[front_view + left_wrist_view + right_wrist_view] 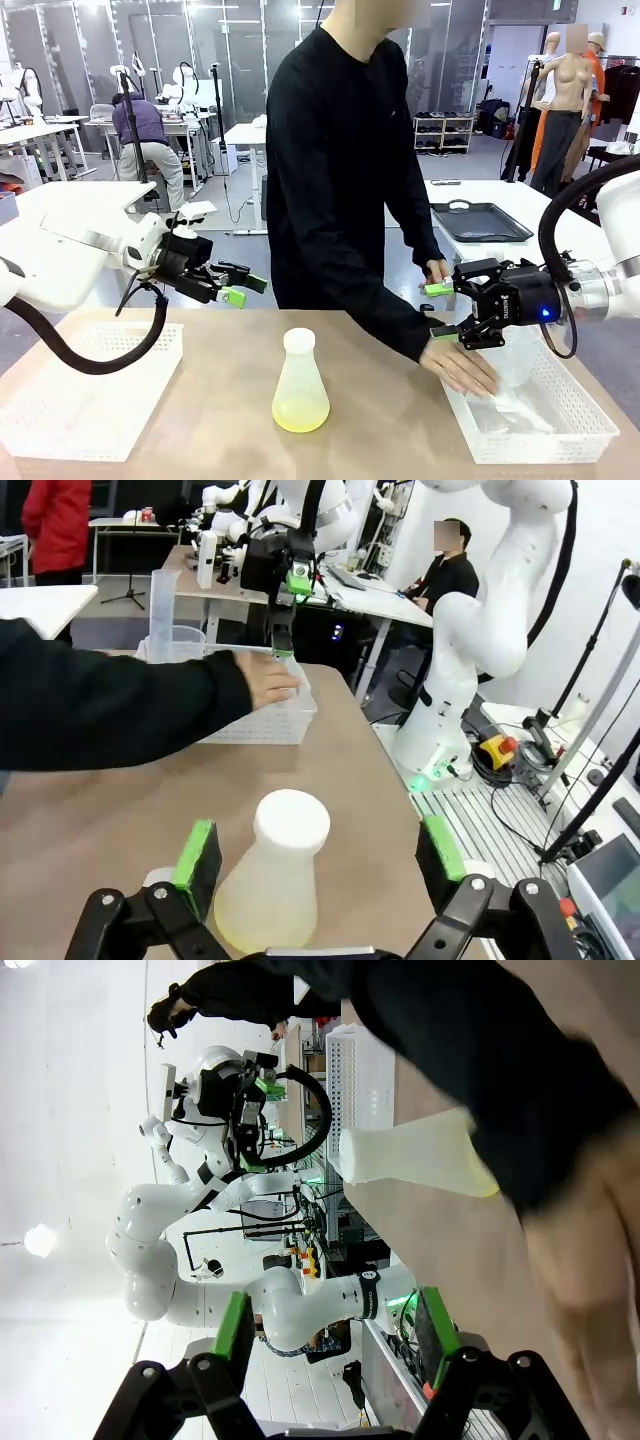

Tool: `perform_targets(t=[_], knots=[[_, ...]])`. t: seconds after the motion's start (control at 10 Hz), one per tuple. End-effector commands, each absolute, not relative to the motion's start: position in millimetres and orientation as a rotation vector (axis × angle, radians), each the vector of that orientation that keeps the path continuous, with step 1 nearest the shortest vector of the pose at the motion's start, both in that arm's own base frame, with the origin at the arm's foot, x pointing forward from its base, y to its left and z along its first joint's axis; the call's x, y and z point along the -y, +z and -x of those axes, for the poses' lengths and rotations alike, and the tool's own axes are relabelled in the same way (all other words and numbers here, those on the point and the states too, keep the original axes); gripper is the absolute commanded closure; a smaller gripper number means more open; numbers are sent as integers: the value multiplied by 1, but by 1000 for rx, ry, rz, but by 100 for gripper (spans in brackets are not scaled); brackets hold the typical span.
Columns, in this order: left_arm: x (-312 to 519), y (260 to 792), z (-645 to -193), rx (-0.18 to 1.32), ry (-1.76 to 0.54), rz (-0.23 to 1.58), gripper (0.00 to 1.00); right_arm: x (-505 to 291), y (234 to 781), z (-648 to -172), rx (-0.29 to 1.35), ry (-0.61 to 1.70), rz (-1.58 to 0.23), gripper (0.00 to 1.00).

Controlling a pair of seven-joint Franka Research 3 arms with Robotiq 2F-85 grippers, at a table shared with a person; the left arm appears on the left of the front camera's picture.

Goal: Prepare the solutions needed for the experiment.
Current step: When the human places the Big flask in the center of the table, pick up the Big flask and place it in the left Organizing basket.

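Note:
A clear conical flask (300, 375) with a white top stands mid-table and holds a shallow layer of pale yellow-green solution (300, 412). My left gripper (240, 285) hovers open, above and left of the flask and apart from it. In the left wrist view the flask (275, 875) stands beyond my open fingers (197, 865). My right gripper (442, 311) is open with nothing between its pads, above the near corner of the right tray (540, 425). The person's hand (460, 368) rests just below it. The right wrist view shows the flask (410, 1155) sideways past a dark sleeve (500, 1050).
A white mesh tray (90, 390) lies at the left front. The right tray holds clear labware (515, 355) and crumpled plastic. A tall clear cylinder (160, 605) stands in that tray. The person leans over the far edge. A black tray (480, 222) sits on the table behind.

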State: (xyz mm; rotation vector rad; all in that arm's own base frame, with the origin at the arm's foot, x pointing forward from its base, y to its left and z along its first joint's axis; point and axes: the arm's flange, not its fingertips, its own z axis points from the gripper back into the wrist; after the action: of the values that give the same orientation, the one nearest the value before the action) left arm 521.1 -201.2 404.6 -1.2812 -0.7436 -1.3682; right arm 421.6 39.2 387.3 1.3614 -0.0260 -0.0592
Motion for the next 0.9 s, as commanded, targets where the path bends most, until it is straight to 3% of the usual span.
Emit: perform_targets(t=[0.0, 0.2, 0.3, 0.5, 0.8], knots=[[200, 412, -512, 738, -1341, 1272, 0, -40, 387, -420, 34, -62, -1355, 18], [201, 409, -519, 740, -1363, 1280, 0, -40, 387, -420, 34, -62, -1355, 18], [214, 399, -536, 814, -1403, 1330, 0, -40, 387, -420, 34, -62, -1355, 18], [235, 391, -553, 864, -1576, 1264, 0, -40, 387, -420, 34, -62, -1355, 18], [250, 380, -565, 875, -1765, 1308, 0, -40, 387, -420, 34, -62, -1355, 18]])
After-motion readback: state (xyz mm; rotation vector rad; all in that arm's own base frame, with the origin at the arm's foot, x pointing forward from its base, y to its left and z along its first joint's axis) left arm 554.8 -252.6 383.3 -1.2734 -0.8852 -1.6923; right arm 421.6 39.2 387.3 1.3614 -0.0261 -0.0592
